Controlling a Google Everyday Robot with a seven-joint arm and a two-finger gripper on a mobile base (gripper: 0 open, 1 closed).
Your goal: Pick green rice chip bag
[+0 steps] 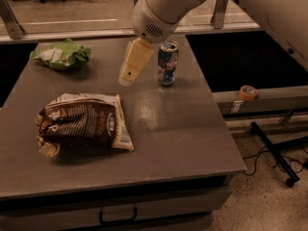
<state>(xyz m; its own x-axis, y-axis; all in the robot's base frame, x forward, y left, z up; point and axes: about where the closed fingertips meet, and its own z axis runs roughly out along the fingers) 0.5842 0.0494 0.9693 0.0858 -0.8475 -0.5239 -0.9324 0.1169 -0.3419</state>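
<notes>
The green rice chip bag [61,54] lies crumpled at the far left of the grey table [183,143], with a whitish panel on its left side. My gripper [128,76] hangs over the middle of the table's far half, to the right of the green bag and just left of the blue drink can [167,63]. It holds nothing that I can see. A good gap of table lies between it and the green bag.
A larger dark brown and cream snack bag [83,123] lies at the front left of the table. An orange tape roll [248,92] sits on a rail to the right. A black stand leg and cables [274,153] lie on the floor at right.
</notes>
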